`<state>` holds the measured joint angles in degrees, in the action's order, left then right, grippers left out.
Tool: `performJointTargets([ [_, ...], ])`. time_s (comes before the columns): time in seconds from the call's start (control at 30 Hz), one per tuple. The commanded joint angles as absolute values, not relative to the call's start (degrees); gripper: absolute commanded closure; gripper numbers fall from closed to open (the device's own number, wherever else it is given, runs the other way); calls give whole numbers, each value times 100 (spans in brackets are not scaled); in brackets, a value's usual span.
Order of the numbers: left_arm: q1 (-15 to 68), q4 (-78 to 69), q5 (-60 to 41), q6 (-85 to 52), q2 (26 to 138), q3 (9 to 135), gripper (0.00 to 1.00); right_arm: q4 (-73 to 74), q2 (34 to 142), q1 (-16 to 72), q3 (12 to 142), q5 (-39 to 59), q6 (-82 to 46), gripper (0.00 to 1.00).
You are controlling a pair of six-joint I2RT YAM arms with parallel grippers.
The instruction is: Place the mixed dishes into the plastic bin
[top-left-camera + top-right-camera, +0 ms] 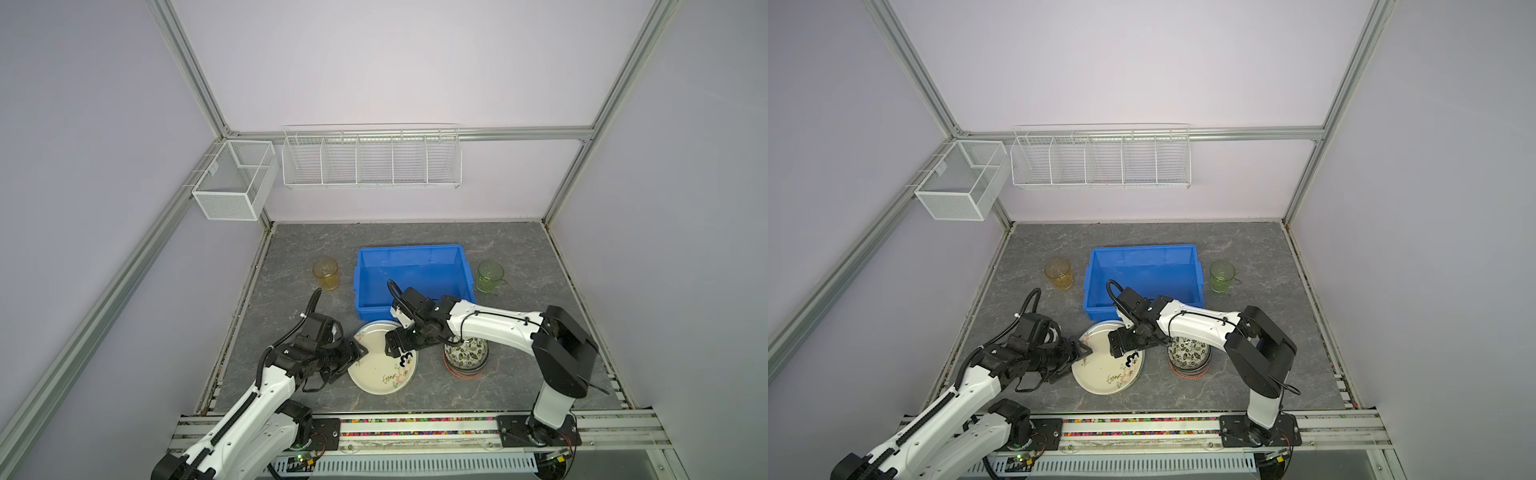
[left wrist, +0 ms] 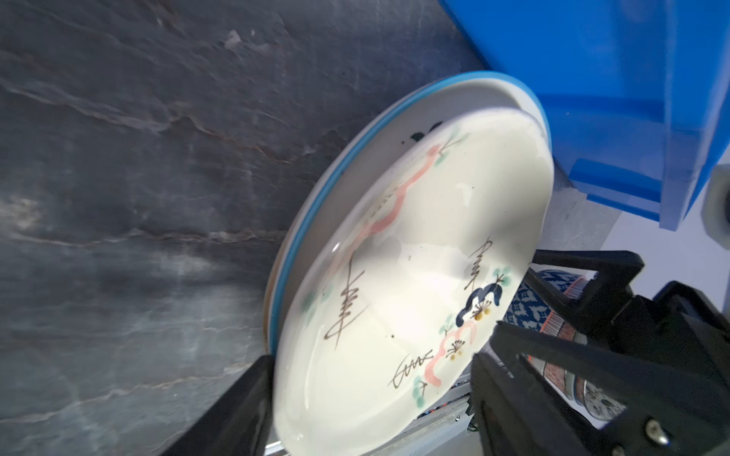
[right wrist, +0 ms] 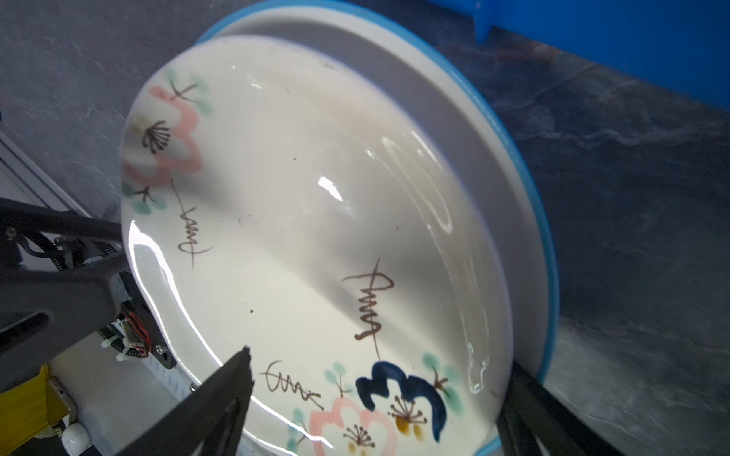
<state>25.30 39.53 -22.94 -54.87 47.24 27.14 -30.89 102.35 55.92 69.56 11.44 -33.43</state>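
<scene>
A robotics lab test cell, not a lived-in room. An aluminium extrusion frame (image 1: 189, 66) boxes in the space, and plain lilac panels (image 1: 374, 62) stand in for walls. Two white-and-black robot arms, the left arm (image 1: 266, 395) and the right arm (image 1: 498, 324), are bolted to a mounting rail (image 1: 415, 432) along the front edge of a grey stone-pattern table (image 1: 519, 257). A slotted cable duct (image 1: 415, 461) runs below the rail. A white wire rack (image 1: 372, 160) and a mesh basket (image 1: 232, 183) hang from the frame. The kitchenware reads as props: a cream plate (image 1: 376, 365) and a blue plastic bin (image 1: 409, 249).
</scene>
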Motion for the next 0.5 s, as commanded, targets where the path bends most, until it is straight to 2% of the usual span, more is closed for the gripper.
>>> performJointTargets([
  [0.0, 2558, 3685, -2404, -5581, 4611, 2821, 26, -2893, 10292, 5677, 7143, 1533, -3349, 6],
  [0.23, 2558, 3631, -2438, -5598, 4572, 2769, 25, -2785, 10283, 5685, 7206, 1749, -3357, 6],
  [0.27, 2558, 3622, -2442, -5589, 4559, 2769, 24, -2767, 10292, 5685, 7211, 1780, -3355, 6],
  [0.33, 2558, 3597, -2455, -5623, 4525, 2760, 14, -2745, 10314, 5688, 7258, 1828, -3352, 7],
  [0.47, 2558, 3522, -2500, -5655, 4476, 2768, 13, -2753, 10400, 5730, 7385, 1867, -3332, 7],
])
